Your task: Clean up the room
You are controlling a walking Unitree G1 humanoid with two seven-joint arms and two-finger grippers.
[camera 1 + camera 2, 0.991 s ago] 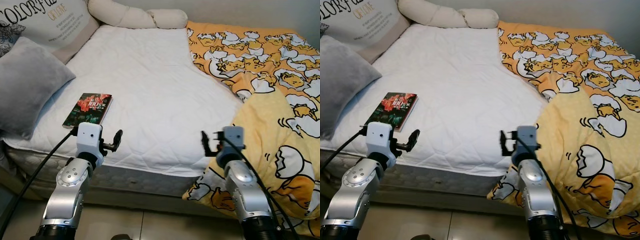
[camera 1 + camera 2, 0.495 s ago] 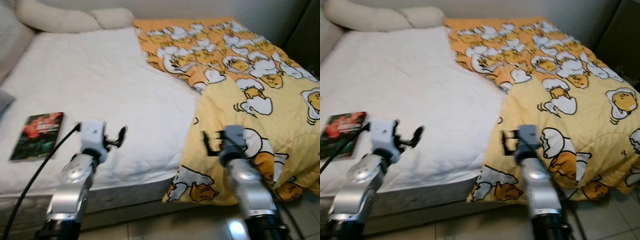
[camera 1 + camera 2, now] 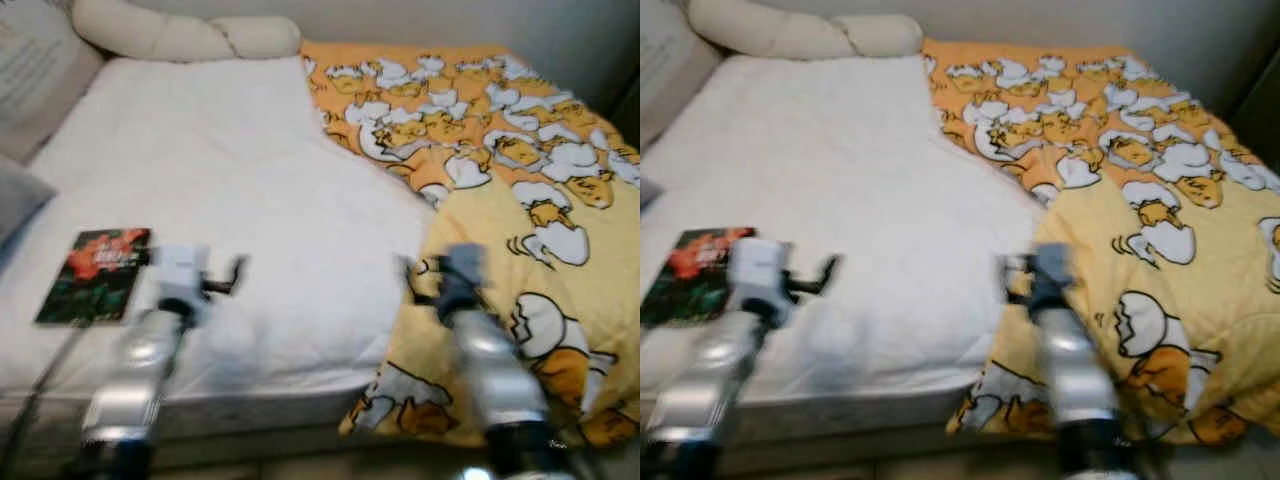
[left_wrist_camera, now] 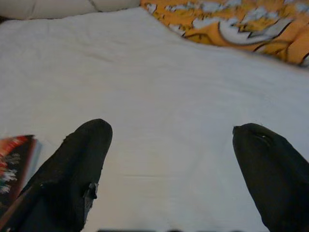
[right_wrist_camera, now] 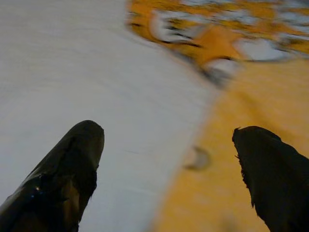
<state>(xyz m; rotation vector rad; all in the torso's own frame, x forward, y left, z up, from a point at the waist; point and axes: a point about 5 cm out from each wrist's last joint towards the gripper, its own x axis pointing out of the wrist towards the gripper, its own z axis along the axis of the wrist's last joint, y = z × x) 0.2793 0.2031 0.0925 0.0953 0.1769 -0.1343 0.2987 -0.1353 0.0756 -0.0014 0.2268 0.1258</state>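
Now both the left gripper and right gripper gape empty, the left over the white mattress, the right over the yellow egg-print blanket (rumpled, half-folded).

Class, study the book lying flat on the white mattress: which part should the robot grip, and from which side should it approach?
Probably the book's near short edge, approached from the bed's front side by the open left tool. It lies flat near that edge, so one finger must slide beneath while the soft mattress yields.

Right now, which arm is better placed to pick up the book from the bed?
Probably the left. The book lies on the white mattress just beside the left gripper, whose fingers are open. The right gripper hovers far across, at the yellow blanket.
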